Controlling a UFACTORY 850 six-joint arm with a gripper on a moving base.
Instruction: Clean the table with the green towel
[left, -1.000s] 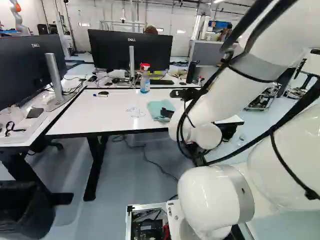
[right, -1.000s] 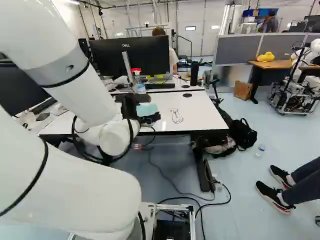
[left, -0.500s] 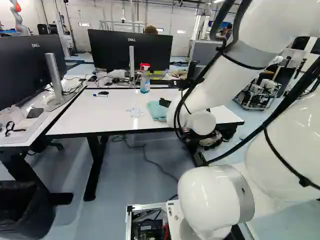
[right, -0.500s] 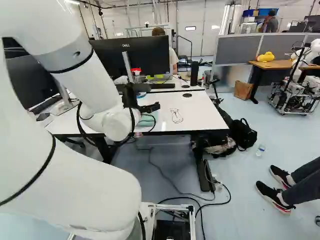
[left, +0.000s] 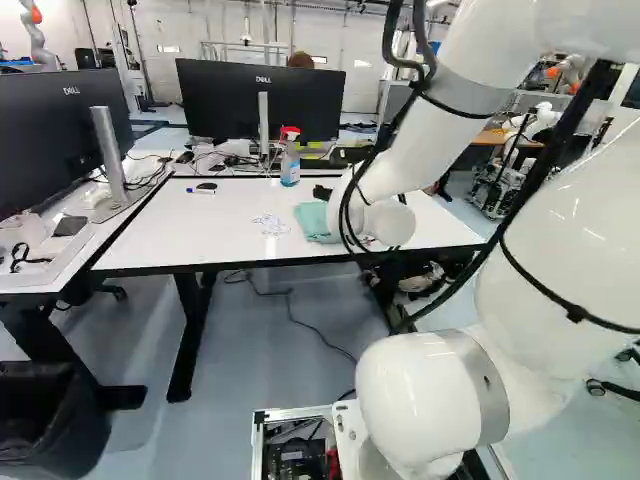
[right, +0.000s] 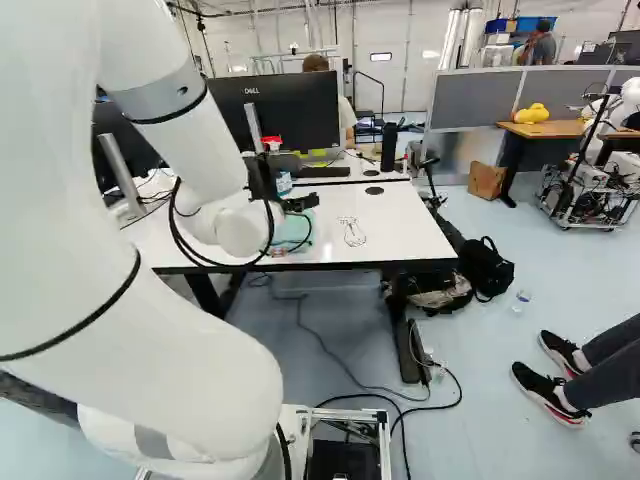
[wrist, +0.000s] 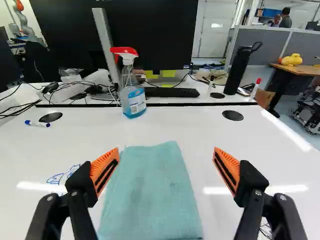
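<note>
Black with orange pads, the pincer hangs over the white bench, its two fingers spread wide. The towel lies on the bench ahead of the pincer, showing between the fingers from the wrist – a flat green piece with a few soft creases. Beside it on the bench is a blue scribble; on the other side, a black scribble. Beyond the towel, near the far edge, stands the spray bottle – red top, blue liquid. A blue marker lies by a black disc on the scribble's side, and another disc sits on the opposite side. Past the far edge, a second bench carries a keyboard, a monitor and a tall black flask.
</note>
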